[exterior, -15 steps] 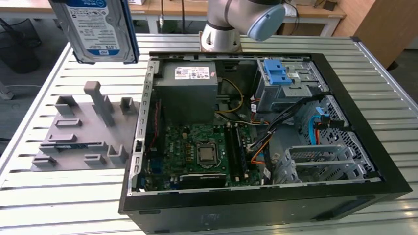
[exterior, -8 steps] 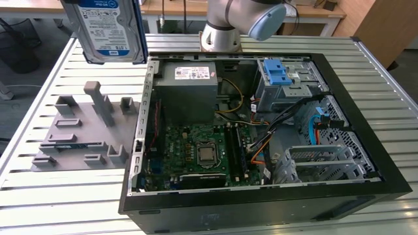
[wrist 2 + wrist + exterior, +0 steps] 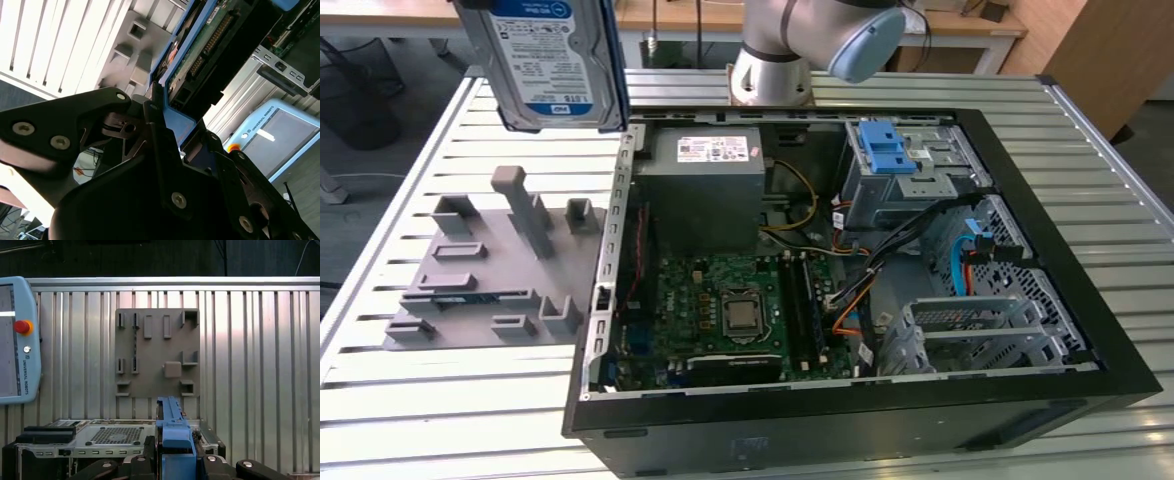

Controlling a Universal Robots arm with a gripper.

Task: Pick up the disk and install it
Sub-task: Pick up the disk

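The disk hangs upright in the air, above and just outside the open computer case, over the side where the grey holder plate lies. It looks a stiff, dense metal slab with a bare circuit board on one face, so I judge it heavy for its size, shock-sensitive, and best held by its blue-railed edges. The gripper is clenched on those edges in both wrist views, and the arm, based just beyond the case's far wall, carries the disk from above.
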